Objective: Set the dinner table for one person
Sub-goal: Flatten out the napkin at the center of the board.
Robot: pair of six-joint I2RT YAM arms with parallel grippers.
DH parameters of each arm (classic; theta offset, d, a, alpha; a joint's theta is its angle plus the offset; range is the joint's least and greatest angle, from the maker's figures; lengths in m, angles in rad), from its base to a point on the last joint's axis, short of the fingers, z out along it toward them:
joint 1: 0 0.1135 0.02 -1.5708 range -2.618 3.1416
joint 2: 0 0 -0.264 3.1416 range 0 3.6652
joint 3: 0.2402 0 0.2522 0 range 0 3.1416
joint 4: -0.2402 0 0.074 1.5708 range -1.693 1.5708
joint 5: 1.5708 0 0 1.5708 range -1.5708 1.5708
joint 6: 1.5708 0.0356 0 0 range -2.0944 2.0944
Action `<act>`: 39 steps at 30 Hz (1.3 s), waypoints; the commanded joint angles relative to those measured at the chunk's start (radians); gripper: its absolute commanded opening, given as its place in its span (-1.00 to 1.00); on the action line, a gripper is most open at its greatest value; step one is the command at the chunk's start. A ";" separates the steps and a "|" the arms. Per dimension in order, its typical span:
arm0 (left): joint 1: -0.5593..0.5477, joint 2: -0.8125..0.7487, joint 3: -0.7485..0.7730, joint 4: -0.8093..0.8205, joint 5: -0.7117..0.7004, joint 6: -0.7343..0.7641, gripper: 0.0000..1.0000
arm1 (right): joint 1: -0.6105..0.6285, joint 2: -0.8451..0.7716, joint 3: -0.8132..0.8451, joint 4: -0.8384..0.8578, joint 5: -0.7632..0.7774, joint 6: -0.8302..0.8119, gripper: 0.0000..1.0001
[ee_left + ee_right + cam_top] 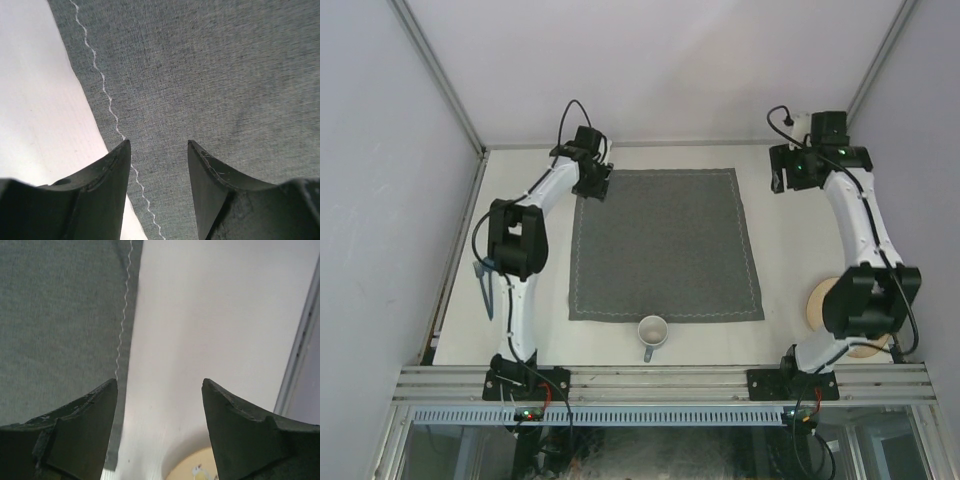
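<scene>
The dinner table [785, 255] is the off-white surface, with a square dark grey stitched cloth [665, 245] lying flat in its middle. My left gripper [594, 184] hovers over the cloth's far left corner. In the left wrist view it [157, 145] is open, with only cloth [210, 75] and its white stitching between the fingers. My right gripper [780, 176] is at the far right, beside the cloth's far right corner. In the right wrist view it [160, 382] is open and empty above bare table [200, 315], the cloth's edge [60, 315] to its left.
A white mug [652, 333] stands at the cloth's near edge. A pale round plate [817, 302] lies at the near right, partly under the right arm, and shows again in the right wrist view [192, 472]. A blue utensil [483, 282] lies by the left arm. Metal rails edge the table.
</scene>
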 commanded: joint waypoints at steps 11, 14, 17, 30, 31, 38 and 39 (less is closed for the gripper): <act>0.002 0.095 0.143 -0.158 -0.076 0.021 0.03 | -0.086 -0.390 -0.221 -0.066 -0.046 -0.047 0.39; 0.006 0.096 0.137 -0.161 -0.080 0.028 0.00 | -0.088 -0.407 -0.221 -0.073 -0.047 -0.045 0.39; 0.010 0.099 0.127 -0.158 -0.080 0.030 -0.05 | -0.090 -0.413 -0.221 -0.088 -0.050 -0.044 0.39; 0.015 0.115 0.092 -0.149 -0.040 0.008 0.03 | -0.098 -0.449 -0.238 -0.104 -0.049 -0.045 0.39; 0.015 0.119 0.092 -0.151 -0.040 0.008 0.04 | -0.097 -0.451 -0.237 -0.104 -0.049 -0.044 0.39; 0.022 0.133 0.079 -0.158 -0.015 0.013 -0.32 | -0.098 -0.457 -0.238 -0.100 -0.049 -0.035 0.39; 0.023 0.135 0.078 -0.160 -0.010 0.011 -0.35 | -0.097 -0.457 -0.238 -0.100 -0.051 -0.035 0.39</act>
